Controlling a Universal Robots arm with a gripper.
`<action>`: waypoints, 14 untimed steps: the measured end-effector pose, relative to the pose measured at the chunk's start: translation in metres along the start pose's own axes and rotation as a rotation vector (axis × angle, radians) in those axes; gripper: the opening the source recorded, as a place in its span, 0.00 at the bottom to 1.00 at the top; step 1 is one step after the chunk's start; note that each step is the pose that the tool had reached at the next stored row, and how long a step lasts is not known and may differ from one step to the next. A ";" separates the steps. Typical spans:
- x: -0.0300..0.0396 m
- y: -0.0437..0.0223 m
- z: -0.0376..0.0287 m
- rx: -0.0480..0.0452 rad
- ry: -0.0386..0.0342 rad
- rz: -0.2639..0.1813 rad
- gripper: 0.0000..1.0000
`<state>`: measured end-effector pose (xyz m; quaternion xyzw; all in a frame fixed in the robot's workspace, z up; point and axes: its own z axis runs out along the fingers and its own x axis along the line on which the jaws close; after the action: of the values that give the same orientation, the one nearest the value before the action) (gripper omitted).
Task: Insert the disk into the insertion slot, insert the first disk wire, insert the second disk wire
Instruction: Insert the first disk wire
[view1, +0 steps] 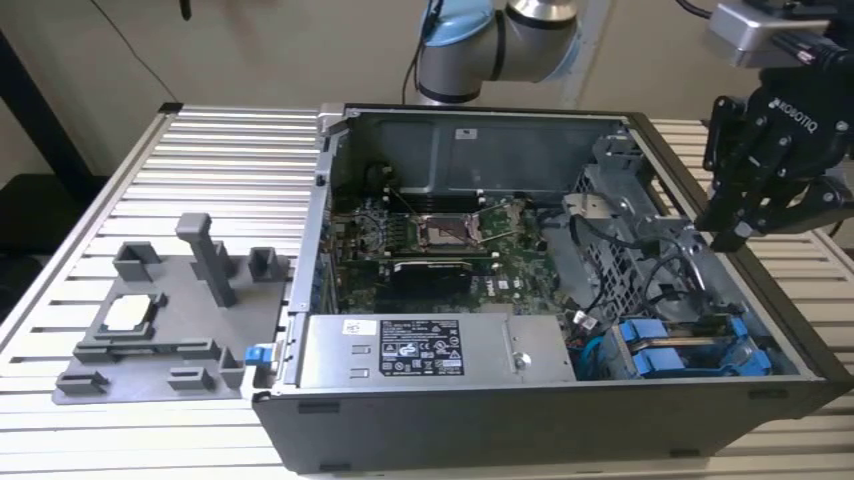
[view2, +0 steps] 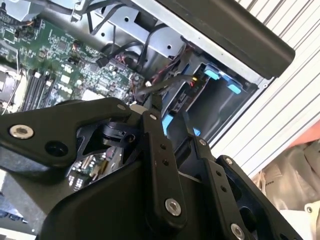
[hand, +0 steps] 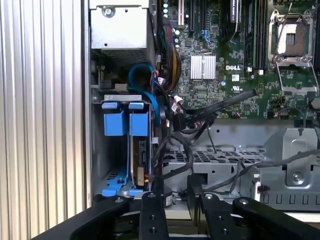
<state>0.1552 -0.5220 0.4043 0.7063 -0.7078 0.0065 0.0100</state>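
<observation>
Starting at the exterior view's left: one grey plastic fixture plate (view1: 147, 320) with upright posts lies on the slatted aluminium table (view1: 214, 170). Next comes one open black computer case (view1: 534, 415). At its near edge is one silver power supply box (view1: 427, 350) with a white label, and one green motherboard (view1: 441, 230) lies further back.

Moving right, two blue plastic drive carriers sit side by side in the corner bay. In the first wrist view the disk (hand: 140, 124), a blue-framed drive with its body edge showing beneath the tab, is seated in its slot. Just beside it is the other blue carrier (hand: 113, 124). One blue cable (hand: 142, 75) loops close by, and several black cables (hand: 215, 106) cross near it.

At the far right, the one black two-finger gripper (view1: 731, 238) hangs over the case's edge, above the bay. Its two fingers (hand: 152, 200) are slightly apart, and nothing is pinched between them.
</observation>
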 end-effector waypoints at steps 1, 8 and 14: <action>0.0000 0.0021 0.0000 0.0002 0.0000 0.000 0.33; 0.0000 0.0174 0.0000 0.0055 0.0001 0.000 0.33; -0.0005 0.0335 0.0003 0.0181 0.0000 0.000 0.33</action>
<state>0.1217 -0.5214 0.4042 0.7062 -0.7079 0.0129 0.0037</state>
